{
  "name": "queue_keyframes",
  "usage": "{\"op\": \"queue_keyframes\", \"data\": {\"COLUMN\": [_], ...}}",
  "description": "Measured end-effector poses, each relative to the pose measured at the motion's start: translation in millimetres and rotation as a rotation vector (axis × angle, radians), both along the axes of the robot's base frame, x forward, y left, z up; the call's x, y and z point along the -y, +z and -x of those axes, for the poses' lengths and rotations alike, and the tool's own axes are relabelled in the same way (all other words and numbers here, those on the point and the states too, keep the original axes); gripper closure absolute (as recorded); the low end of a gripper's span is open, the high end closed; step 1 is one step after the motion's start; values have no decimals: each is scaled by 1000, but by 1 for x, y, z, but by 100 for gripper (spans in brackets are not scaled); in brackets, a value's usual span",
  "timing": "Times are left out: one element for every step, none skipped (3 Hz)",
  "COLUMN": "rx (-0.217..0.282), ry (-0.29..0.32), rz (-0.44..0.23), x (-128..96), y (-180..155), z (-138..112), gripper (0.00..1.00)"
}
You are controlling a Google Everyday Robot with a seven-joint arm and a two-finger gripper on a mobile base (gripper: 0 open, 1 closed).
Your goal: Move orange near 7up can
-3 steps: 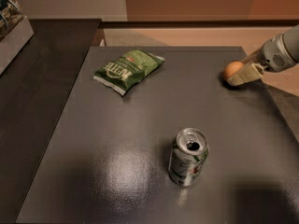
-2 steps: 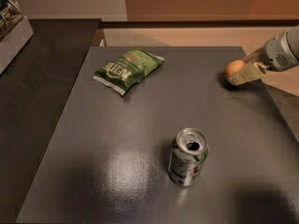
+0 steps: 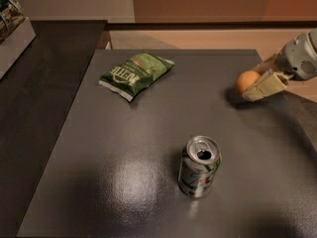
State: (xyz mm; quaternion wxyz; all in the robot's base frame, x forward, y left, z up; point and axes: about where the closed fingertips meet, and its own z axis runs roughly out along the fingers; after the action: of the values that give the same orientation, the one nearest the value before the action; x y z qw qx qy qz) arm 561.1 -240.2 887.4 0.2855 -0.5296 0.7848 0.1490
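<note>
The grey arm's gripper (image 3: 251,82) reaches in from the right edge of the view, over the far right part of the dark grey, glossy tabletop (image 3: 124,182). Its 2 cream-coloured fingers (image 3: 265,86) are clamped on the small, round, matte-skinned orange (image 3: 245,81): 1 finger runs along the near side of the fruit, the other shows behind it, and the orange bulges out to the left past their tips. A dark shadow lies on the tabletop just under and left of the fruit; whether the orange touches the surface I cannot tell. The silver-and-green aluminium 7up can (image 3: 199,166) with red marks stands upright nearer the camera, its shiny top showing the open pull-tab hole, well apart from the orange and the fingers. A flat green crinkled chip bag (image 3: 136,74) lies at the far left of the tabletop, well apart from both the can and the fruit.
</note>
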Motion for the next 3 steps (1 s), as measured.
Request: {"op": "queue_keyframes", "data": {"rx": [-12,-5,4], "ry": [104,211,293], "rz": [-15,-18,-6], "x": [-20,-42,-61], "y": [4,6,1], "z": [38,75,110], "gripper": [100,100,100]}}
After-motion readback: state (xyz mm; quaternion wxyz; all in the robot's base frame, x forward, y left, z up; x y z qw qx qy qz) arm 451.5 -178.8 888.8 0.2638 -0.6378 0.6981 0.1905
